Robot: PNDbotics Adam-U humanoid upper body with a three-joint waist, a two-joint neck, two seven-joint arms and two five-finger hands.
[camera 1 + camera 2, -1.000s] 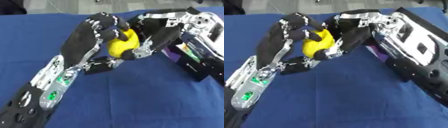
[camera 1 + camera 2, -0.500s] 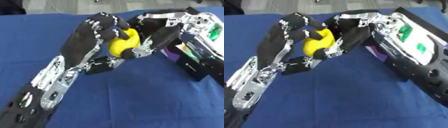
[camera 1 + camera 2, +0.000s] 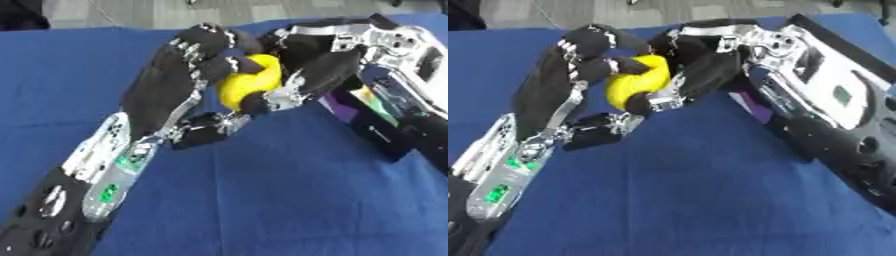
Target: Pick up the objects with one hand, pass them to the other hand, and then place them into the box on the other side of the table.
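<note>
Hand-over: while both hands are meeting above the blue table [image 3: 289, 200], they are sharing a yellow round object [image 3: 248, 86].
Left hand [image 3: 179, 82]: fingers are curling over it.
Right hand [image 3: 319, 67]: fingers are wrapping it too.

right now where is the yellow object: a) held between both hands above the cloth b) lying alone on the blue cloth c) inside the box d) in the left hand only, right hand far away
a: the yellow object sits between the left hand and the right hand, whose fingers curl round it from either side, above the blue cloth.
</note>
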